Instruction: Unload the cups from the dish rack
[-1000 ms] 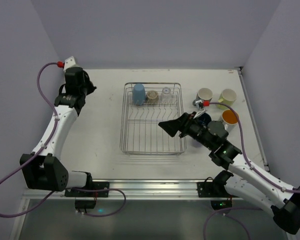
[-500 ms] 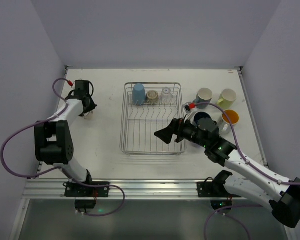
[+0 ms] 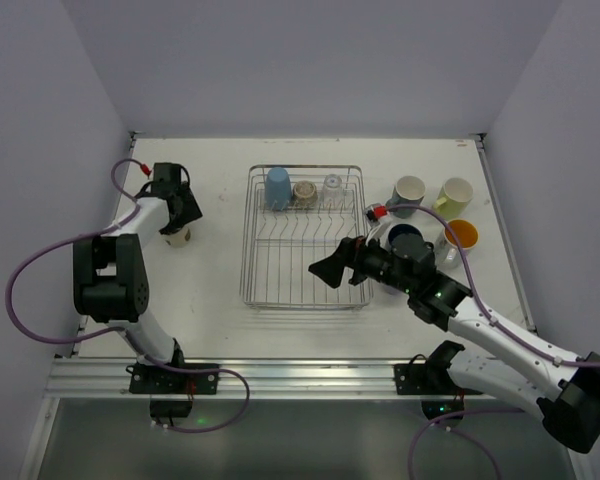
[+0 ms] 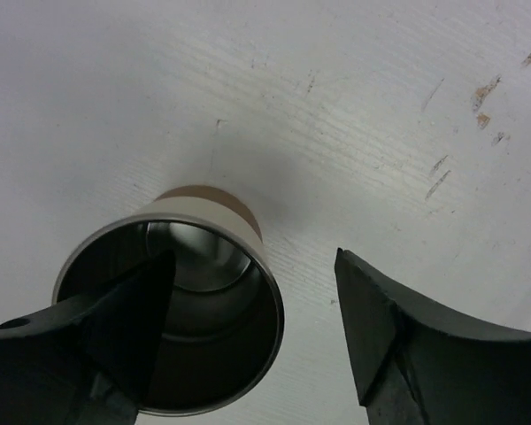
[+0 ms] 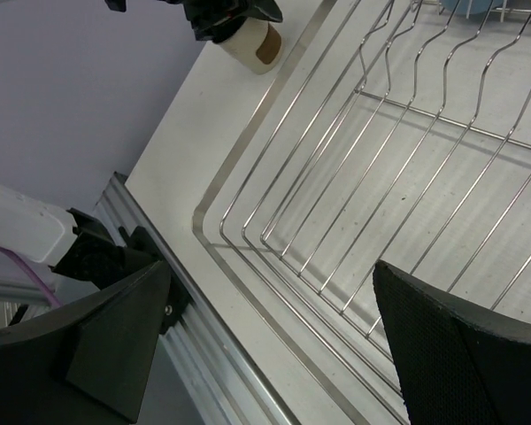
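Note:
A beige cup (image 3: 177,237) with a shiny metal inside (image 4: 173,310) stands upright on the table, left of the dish rack (image 3: 246,250). My left gripper (image 3: 179,212) is open right over it, one finger inside the cup's mouth and the other outside its rim (image 4: 252,328). Along the rack's far end stand a light blue cup (image 3: 278,187), a beige cup (image 3: 304,191) and a clear cup (image 3: 332,186). My right gripper (image 3: 330,268) hangs open and empty over the rack's near right part (image 5: 274,328).
Right of the rack stand a beige mug (image 3: 410,190), a yellow-green mug (image 3: 456,194), an orange-lined mug (image 3: 461,236) and a dark blue mug (image 3: 405,240). In the right wrist view the rack's wires (image 5: 248,230) and the table's metal front edge (image 5: 186,336) lie below.
My left arm came down to the table with the beige cup and its jaws opened, letting the cup go. The right gripper shifted a little nearer over the rack.

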Available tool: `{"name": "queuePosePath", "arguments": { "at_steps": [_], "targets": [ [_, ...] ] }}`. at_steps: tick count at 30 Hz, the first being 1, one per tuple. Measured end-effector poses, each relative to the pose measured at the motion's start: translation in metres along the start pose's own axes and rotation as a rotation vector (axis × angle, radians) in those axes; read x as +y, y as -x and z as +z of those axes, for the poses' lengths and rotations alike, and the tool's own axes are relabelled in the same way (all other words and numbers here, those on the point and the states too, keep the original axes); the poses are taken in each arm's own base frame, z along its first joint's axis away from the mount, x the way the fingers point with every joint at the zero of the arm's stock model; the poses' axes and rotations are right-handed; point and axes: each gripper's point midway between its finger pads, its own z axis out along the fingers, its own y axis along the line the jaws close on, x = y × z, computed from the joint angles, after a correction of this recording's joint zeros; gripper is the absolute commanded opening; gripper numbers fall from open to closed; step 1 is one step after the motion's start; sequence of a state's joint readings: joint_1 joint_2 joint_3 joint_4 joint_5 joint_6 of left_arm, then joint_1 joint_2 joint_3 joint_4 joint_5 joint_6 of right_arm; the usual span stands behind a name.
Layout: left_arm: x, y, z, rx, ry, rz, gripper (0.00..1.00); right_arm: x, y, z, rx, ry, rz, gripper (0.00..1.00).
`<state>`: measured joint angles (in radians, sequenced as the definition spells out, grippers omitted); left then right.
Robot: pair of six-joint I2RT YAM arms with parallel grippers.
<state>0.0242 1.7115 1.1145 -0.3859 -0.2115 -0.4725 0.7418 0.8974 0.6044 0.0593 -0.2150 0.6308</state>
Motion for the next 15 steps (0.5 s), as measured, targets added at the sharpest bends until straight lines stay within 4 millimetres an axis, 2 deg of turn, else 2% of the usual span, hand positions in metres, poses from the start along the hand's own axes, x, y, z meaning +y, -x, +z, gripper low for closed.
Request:
{"name": "queuePosePath", "arguments": {
  "at_steps": [3, 7, 8, 9, 12, 14, 15],
  "targets": [
    [-0.003, 0.007, -0.009, -0.022, -0.023, -0.003, 0.93, -0.001, 0.004, 0.001, -0.004, -0.015, -0.011, 0.99],
    [-0.011, 0.029, -0.039, -0.101, -0.082, -0.028, 0.98, -0.001, 0.009, 0.005, 0.002, -0.028, -0.034, 0.95],
    [-0.013, 0.037, -0.051, -0.132, -0.107, -0.037, 0.98, -0.001, 0.011, 0.007, 0.008, -0.036, -0.04, 0.92],
    [-0.016, 0.046, -0.065, -0.169, -0.136, -0.045, 0.98, -0.001, 0.013, 0.008, 0.009, -0.043, -0.045, 0.83],
    [-0.026, 0.067, -0.115, -0.297, -0.258, -0.075, 0.99, -0.004, 0.022, 0.017, 0.018, -0.08, -0.071, 0.68],
    [-0.034, 0.076, -0.156, -0.396, -0.377, -0.088, 0.99, -0.007, 0.03, 0.024, 0.016, -0.117, -0.09, 0.54],
    [-0.038, 0.078, -0.178, -0.442, -0.438, -0.092, 0.99, -0.01, 0.034, 0.026, 0.02, -0.139, -0.1, 0.51]
  ]
}}
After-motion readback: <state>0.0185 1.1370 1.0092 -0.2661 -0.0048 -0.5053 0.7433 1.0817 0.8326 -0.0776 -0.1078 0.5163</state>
